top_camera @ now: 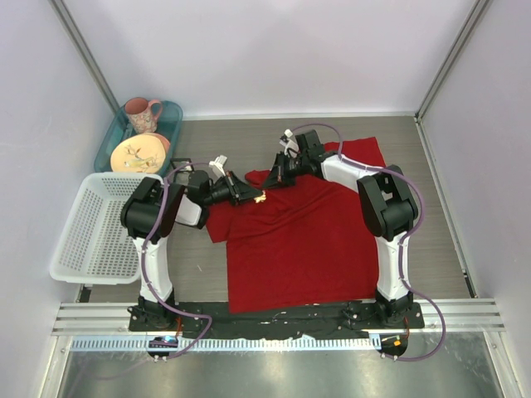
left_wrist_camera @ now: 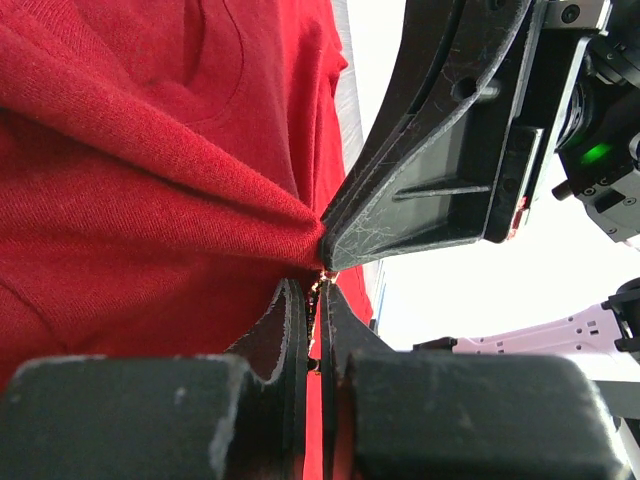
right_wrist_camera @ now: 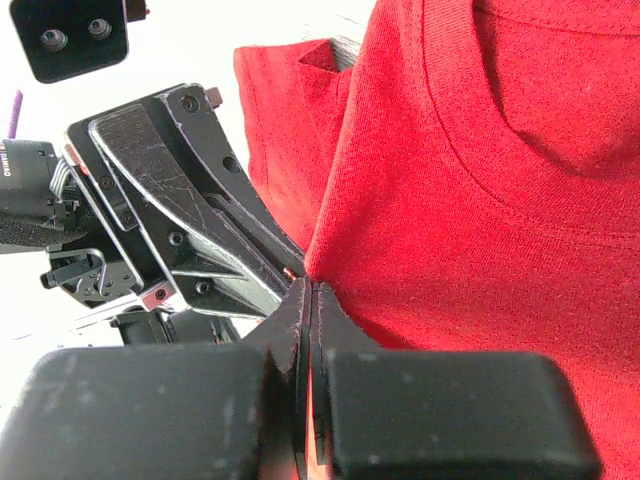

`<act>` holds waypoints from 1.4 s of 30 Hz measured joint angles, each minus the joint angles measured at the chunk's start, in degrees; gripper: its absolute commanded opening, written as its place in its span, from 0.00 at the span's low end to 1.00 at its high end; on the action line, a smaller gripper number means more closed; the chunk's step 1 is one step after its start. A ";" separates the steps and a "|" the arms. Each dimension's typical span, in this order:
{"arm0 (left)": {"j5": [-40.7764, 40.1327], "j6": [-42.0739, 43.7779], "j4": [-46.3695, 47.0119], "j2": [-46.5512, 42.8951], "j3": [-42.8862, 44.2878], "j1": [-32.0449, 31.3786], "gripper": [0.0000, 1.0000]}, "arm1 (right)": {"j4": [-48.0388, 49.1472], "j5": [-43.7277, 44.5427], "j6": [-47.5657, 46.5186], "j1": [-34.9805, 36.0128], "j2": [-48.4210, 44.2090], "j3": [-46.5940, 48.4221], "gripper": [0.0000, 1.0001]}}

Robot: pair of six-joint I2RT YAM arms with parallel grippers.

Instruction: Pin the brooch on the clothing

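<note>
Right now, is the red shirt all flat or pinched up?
Mostly spread flat, but one bit is pinched up: the right gripper is shut on a fold of the shirt, and creases fan out from it.

Top view: bright, even, diffuse light; only soft, faint shadows on the bench (top_camera: 199,257). Dull sheen on the front metal strip (top_camera: 274,373). Wrist views: backgrounds blown out white. Nearest parts of left end effector (left_wrist_camera: 318,285) and right end effector (right_wrist_camera: 308,290) blurred; clothing (left_wrist_camera: 150,200) weave sharp.

A robot test cell; plain white panel walls (top_camera: 274,50); aluminium rail (top_camera: 465,313) framing the table (top_camera: 440,232).
</note>
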 measured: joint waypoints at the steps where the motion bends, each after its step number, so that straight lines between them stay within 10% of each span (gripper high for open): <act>1: 0.00 0.00 0.00 0.02 0.04 0.00 0.00 | 0.15 0.00 0.02 0.00 0.00 -0.07 0.01; 5: 0.04 0.02 -0.04 0.09 0.17 0.00 0.00 | 0.24 0.00 -0.24 0.00 0.00 -0.09 0.05; 10: 0.22 0.28 -0.26 0.09 0.31 -0.13 0.00 | -0.48 -0.26 -2.49 0.00 -0.09 0.28 0.43; 15: 0.50 0.57 -0.39 0.09 0.31 -0.46 0.00 | -5.16 -0.61 -7.61 -0.52 -1.03 3.37 0.57; 27: 1.14 0.72 -0.57 0.09 0.35 -0.50 0.00 | -16.90 -2.10 -22.43 -4.46 -4.35 6.86 0.52; 42: 1.57 0.76 -1.01 0.09 0.46 -0.50 0.00 | -12.33 -11.74 -14.10 -5.14 3.15 3.39 0.54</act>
